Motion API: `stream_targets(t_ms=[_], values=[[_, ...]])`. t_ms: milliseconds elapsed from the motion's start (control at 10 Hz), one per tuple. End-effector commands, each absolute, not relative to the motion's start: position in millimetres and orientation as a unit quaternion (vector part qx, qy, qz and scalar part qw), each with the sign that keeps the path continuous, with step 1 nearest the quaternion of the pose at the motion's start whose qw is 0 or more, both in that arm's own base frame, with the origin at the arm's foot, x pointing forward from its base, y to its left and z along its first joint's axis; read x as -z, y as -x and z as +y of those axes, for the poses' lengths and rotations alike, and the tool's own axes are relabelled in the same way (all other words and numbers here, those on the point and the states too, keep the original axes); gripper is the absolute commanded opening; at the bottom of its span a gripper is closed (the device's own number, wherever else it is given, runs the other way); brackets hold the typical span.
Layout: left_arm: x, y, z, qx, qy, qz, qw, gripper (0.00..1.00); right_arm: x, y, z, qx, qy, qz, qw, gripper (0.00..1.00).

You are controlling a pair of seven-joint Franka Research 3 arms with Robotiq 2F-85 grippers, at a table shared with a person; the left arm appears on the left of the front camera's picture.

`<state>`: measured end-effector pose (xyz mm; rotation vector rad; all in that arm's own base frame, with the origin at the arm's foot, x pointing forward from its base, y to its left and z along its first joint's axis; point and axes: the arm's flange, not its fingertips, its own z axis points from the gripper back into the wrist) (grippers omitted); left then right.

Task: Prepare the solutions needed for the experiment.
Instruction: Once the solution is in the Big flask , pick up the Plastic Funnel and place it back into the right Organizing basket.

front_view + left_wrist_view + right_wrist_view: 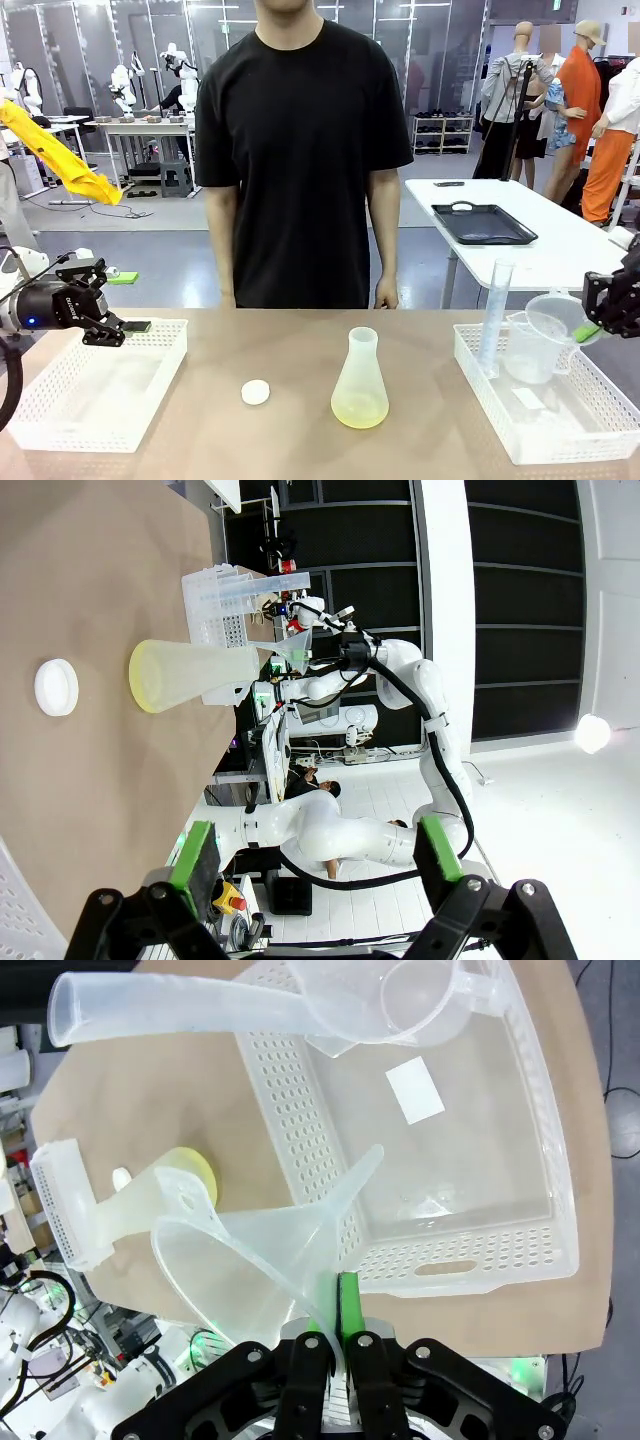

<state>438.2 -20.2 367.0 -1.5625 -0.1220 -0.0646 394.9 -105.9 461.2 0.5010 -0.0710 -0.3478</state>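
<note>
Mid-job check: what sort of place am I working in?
Probably a makeshift chemistry bench in a workshop hall: a flask of yellow-green liquid, a measuring cylinder and jug in a white basket, a funnel in the right claw.

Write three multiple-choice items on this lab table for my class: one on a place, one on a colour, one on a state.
1. Where does the small white round cap lie? A. on the brown table, to the robot's left of the frosted conical flask; B. in the person's hand; C. on the flask's mouth.
2. What colour is the shallow translucent liquid in the flask? A. blue; B. pale yellow-green; C. dark red.
3. How is the right tool? A. open, empty; B. shut on a clear plastic funnel; C. shut on the flask.
Key: 1 A, it lies on bare tabletop beside the flask. 2 B, the flask's bottom shows that tint. 3 B, the funnel sits pinched in it.
</note>
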Motion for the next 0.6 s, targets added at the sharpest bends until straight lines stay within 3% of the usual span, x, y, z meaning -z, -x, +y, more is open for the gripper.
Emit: stream_targets(t_ms=[0,300,400,500], values=[[-368.6,-439.4,-21.5,0.024,0.704,-0.063,0.707,1.0,-438.7,-398.3,-109.3,0.188,-0.248,-0.034,0.95,0.0],[-368.6,-439.4,-21.5,0.024,0.704,-0.063,0.707,1.0,-404.5,-402.3,-109.5,0.243,-0.241,-0.022,0.939,0.0],[-368.6,-439.4,-21.5,0.024,0.704,-0.063,0.707,1.0,-396.2,-403.7,-109.7,0.254,-0.247,-0.02,0.935,0.22],[-368.6,-439.4,-21.5,0.024,0.704,-0.063,0.707,1.0,-390.0,-404.9,-108.6,0.261,-0.241,-0.014,0.935,0.22]])
